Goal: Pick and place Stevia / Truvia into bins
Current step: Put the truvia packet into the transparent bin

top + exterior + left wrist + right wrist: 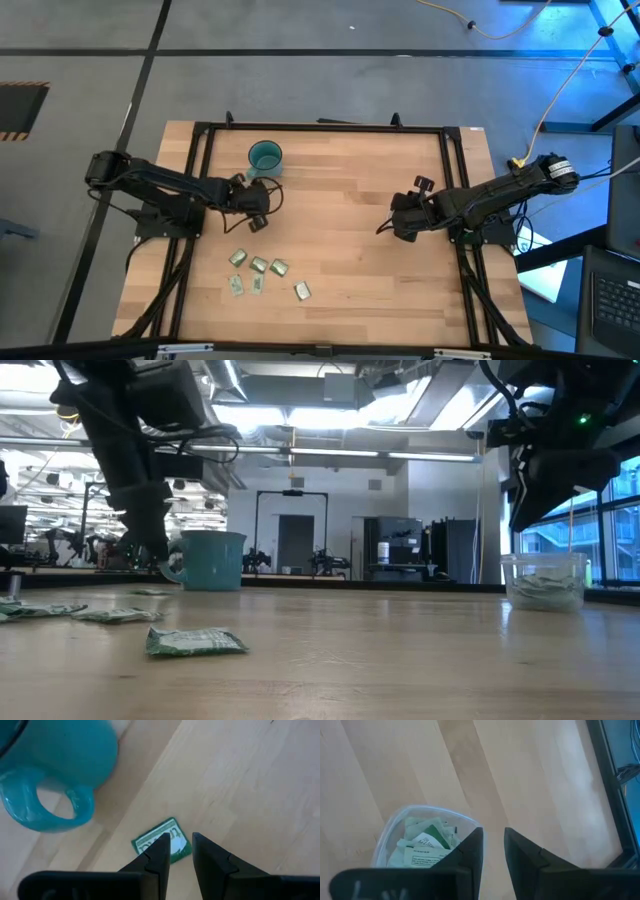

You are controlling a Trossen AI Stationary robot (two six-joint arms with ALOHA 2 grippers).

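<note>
- Stevia / Truvia sachets [262,275] lie scattered on the desk [340,250] near its front-left part; one more green-and-white sachet [162,841] lies just beside the teal cup [265,156], apart from that cluster.
- The left end effector [179,854] hangs right over this lone sachet with its fingers a narrow gap apart and nothing between them; no fingertip touches the paper.
- The right end effector [492,851] hovers beside the clear cup [422,842], fingers slightly parted and empty; that cup already holds several sachets.
- The step in hand looks like the left arm's pick of the sachet by the teal cup.
- Next, the fingers probably need to straddle the flat packet's edges, press down to the wood and close, since so thin a thing offers little to pinch.
- Then comes a short carry over the teal cup's rim.
- The cup's handle [47,807] is near, so a careless descent could nudge it.
</note>
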